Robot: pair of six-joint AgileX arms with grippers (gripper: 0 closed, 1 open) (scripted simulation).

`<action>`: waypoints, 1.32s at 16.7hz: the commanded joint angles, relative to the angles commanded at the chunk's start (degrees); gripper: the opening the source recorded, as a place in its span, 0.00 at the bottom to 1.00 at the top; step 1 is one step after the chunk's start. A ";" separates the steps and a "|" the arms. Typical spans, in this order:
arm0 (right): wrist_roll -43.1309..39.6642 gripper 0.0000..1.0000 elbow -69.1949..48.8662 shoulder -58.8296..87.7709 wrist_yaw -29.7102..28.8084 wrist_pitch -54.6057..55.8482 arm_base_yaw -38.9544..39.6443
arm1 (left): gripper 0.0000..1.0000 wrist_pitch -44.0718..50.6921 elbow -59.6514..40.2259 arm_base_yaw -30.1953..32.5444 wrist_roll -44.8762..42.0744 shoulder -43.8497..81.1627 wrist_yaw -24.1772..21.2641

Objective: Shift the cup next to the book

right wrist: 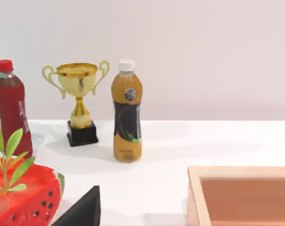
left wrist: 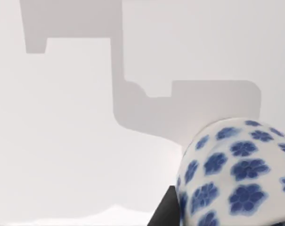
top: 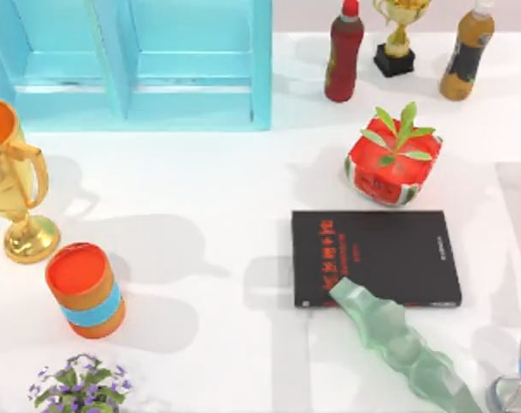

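Observation:
The cup [left wrist: 236, 179], white with blue flowers, sits very close in the left wrist view, above bare white table. A dark part of my left gripper [left wrist: 163, 213] shows right beside the cup's side. The book [top: 376, 256], black with red lettering, lies flat right of the table's middle. A finger of my right gripper shows in the right wrist view.
A watermelon-shaped pot [top: 391, 162] stands behind the book. A pale green bumpy piece [top: 398, 344] overlaps its front edge. At the left are an orange cylinder [top: 86, 288], a gold trophy [top: 15, 185] and a flower pot [top: 79, 385]. Bottles, another trophy and a blue cabinet [top: 139, 64] line the back. A wooden box [right wrist: 241, 195] is near the right arm.

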State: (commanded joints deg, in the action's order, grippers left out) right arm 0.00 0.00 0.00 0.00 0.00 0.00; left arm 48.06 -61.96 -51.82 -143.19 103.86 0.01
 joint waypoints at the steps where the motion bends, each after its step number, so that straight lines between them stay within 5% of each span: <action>1: 0.00 1.00 0.00 0.00 0.00 0.00 0.00 | 0.00 0.00 0.00 0.00 0.00 0.00 0.00; 17: 0.00 1.00 0.00 0.00 0.00 0.00 0.00 | 0.00 11.11 -6.91 0.10 -0.04 -3.99 -0.03; 22: 0.00 1.00 0.00 0.00 0.00 0.00 0.00 | 0.00 11.56 -13.00 3.91 7.89 -2.25 0.82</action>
State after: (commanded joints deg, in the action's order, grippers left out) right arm 0.00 0.00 0.00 0.00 0.00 0.00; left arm 59.62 -74.96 -47.91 -135.30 101.61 0.82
